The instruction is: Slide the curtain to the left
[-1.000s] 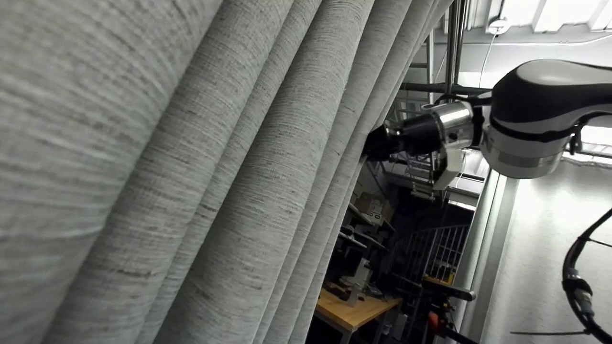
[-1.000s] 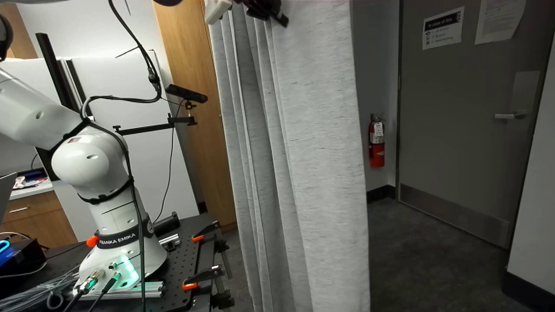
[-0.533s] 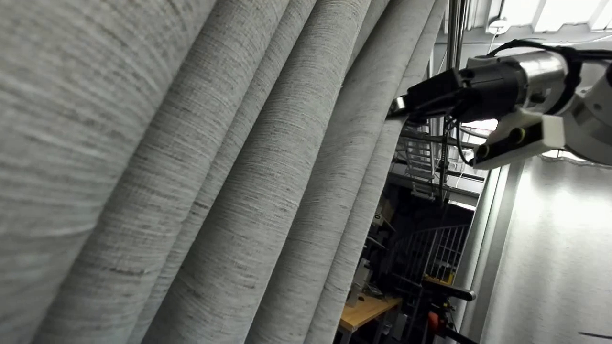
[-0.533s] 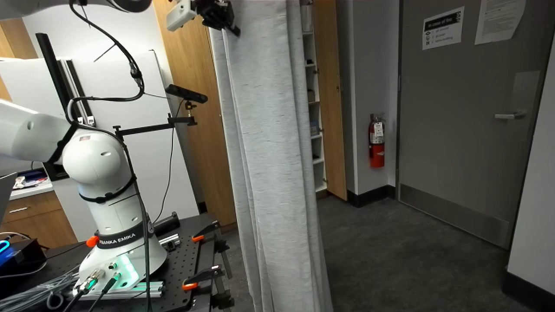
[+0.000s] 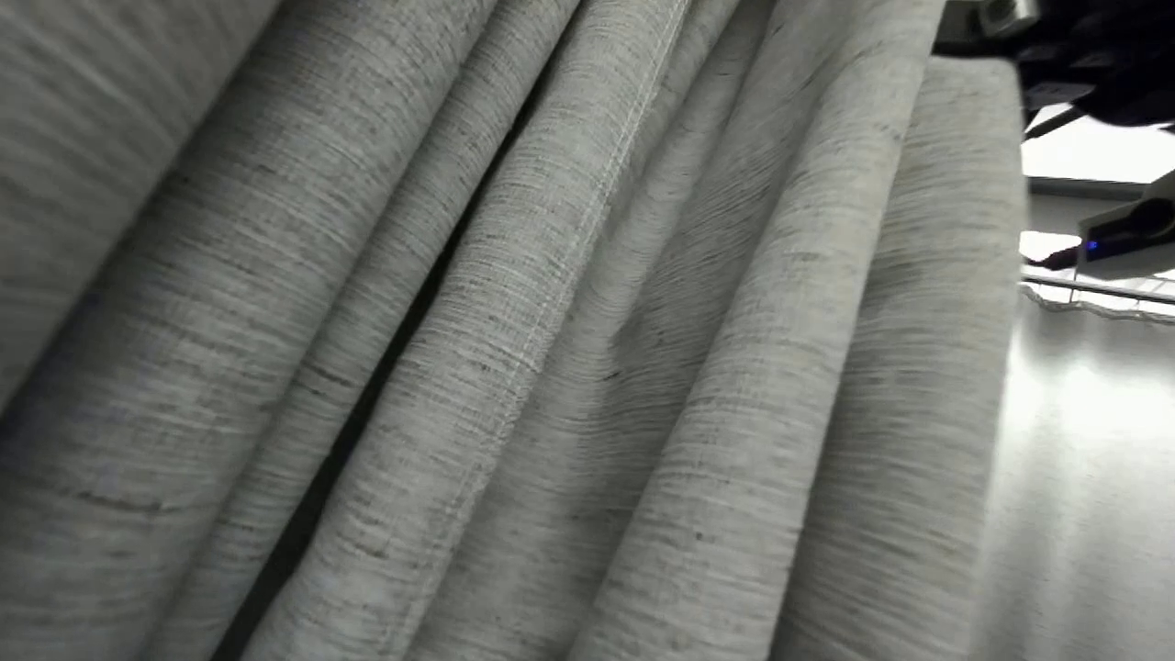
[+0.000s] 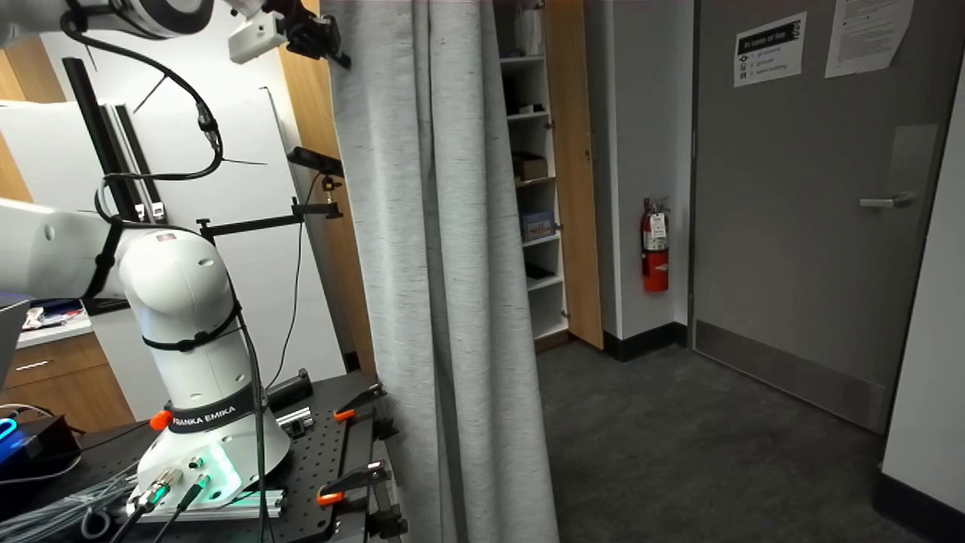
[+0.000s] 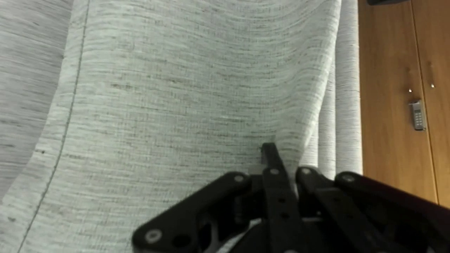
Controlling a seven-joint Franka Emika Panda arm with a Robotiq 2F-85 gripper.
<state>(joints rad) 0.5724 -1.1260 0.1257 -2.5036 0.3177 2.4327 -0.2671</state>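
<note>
The light-grey woven curtain (image 6: 460,264) hangs in long folds in both exterior views and covers most of the wrist view, where a stitched hem shows at left. My gripper (image 7: 287,159) is shut on the curtain: a gathered fold runs down between the black fingers (image 7: 281,203), and the right fingertip is hidden behind fabric. In an exterior view the gripper (image 6: 339,57) sits at the curtain's upper left edge, pulling it out toward the arm. From close up, the curtain (image 5: 514,303) fills most of an exterior view, with dark gripper parts (image 5: 1092,69) at top right.
The curtain's lower left edge hangs against the robot table (image 6: 332,422) and its clamps (image 6: 358,483). A camera on a bracket (image 6: 317,160) stands close behind it. Right of the curtain are shelves (image 6: 539,249), a fire extinguisher (image 6: 655,249) and a door (image 6: 799,226).
The gripper has moved left, dragging the curtain's edge with it and uncovering the shelves. Viewed close up, the gripper went up and right, and the fabric now hides the desk and ladder.
</note>
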